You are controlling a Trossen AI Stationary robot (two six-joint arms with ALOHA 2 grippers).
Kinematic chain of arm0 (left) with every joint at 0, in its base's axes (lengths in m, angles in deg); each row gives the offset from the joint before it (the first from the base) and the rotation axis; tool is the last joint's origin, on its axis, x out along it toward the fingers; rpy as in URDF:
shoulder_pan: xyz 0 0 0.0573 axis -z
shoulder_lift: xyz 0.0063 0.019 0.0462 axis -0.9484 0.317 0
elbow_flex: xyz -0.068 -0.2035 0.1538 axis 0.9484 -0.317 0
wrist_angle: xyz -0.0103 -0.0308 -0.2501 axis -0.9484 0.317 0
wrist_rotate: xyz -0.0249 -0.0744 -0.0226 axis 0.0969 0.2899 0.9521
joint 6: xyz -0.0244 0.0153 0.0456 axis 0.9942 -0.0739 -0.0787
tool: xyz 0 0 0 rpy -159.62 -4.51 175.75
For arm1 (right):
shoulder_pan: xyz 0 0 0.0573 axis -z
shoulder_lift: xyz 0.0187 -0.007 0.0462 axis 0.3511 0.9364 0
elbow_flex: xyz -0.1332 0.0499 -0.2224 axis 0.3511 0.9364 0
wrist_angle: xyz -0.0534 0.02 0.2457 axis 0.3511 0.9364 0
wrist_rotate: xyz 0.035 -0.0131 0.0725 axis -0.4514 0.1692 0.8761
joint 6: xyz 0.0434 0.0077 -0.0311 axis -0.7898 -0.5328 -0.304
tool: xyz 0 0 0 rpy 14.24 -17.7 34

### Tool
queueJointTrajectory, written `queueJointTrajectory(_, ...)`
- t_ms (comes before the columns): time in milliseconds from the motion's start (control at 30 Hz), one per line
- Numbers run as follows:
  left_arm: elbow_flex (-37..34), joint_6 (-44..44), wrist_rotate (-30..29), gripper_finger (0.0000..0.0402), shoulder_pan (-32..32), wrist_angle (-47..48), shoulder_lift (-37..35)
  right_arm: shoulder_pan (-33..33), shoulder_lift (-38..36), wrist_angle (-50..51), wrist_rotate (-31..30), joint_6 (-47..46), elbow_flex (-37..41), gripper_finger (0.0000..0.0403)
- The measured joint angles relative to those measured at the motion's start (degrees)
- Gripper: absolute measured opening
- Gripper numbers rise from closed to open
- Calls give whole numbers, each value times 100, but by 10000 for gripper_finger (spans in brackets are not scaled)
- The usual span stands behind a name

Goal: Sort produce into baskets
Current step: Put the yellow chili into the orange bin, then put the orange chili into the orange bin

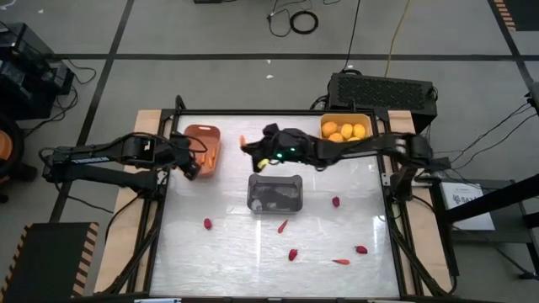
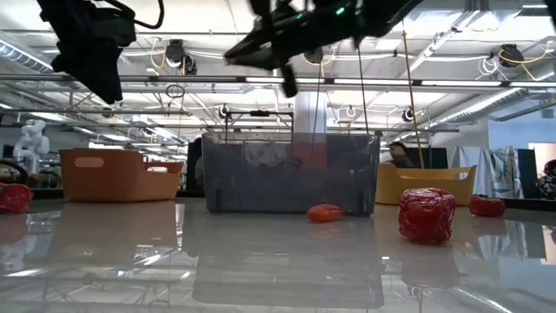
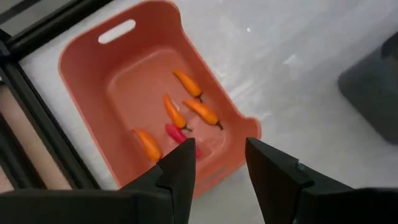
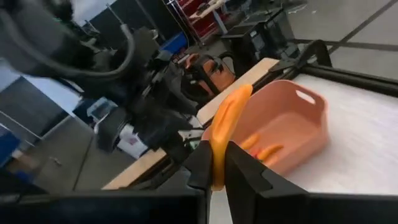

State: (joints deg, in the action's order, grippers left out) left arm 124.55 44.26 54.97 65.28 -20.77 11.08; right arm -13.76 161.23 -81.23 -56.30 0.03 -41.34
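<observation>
The terracotta basket (image 1: 202, 147) stands at the far left and holds several orange chili peppers (image 3: 186, 81) and a red piece (image 3: 177, 132). The grey basket (image 1: 274, 192) stands mid-table. The yellow basket (image 1: 345, 128) at the far right holds yellow-orange fruits (image 1: 347, 130). My left gripper (image 3: 217, 155) is open and empty, above the terracotta basket's near rim (image 1: 192, 168). My right gripper (image 1: 247, 149) is shut on an orange chili pepper (image 4: 227, 118), high above the table between the terracotta and grey baskets. My right gripper pinches the chili pepper's lower end (image 4: 217, 163) between its two fingers. The fingers reach roughly level from the table's right side. The rest of the pepper juts out past the fingertips toward the terracotta basket (image 4: 292, 124). It is lifted clear of the table.
Several red pieces lie loose on the near half of the table (image 1: 207, 224), (image 1: 293, 254), (image 1: 336, 202), (image 1: 361, 250), with two thin reddish ones (image 1: 283, 225), (image 1: 340, 262). A black box (image 1: 383, 88) stands beyond the far right corner.
</observation>
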Motion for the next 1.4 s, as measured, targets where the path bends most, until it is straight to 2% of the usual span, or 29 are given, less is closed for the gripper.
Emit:
queueJointTrajectory(200,0,-419,188,148,0,74,-2,116,1265,88,500,87,-1253,25)
queueJointTrajectory(367,0,-552,443,148,0,140,-1,262,2325,228,589,150,-2523,25)
queueJointTrajectory(600,0,-547,398,148,-6,893,-2,498,3560,1258,871,-171,-4352,30)
queueJointTrajectory(800,0,-545,382,148,-11,959,-2,573,4398,2330,877,-48,-5791,74)
queueJointTrajectory(1100,0,-541,373,148,-11,964,0,712,4502,2796,929,-8,-6035,157)
queueJointTrajectory(1233,0,-519,371,148,-11,964,-2,888,4357,3239,1977,42,-6034,179)
queueJointTrajectory(1300,0,-488,373,148,-11,948,0,1010,4189,3852,2514,72,-6035,183)
queueJointTrajectory(1400,0,-484,373,148,-11,827,-2,1170,3944,5125,2648,367,-6034,184)
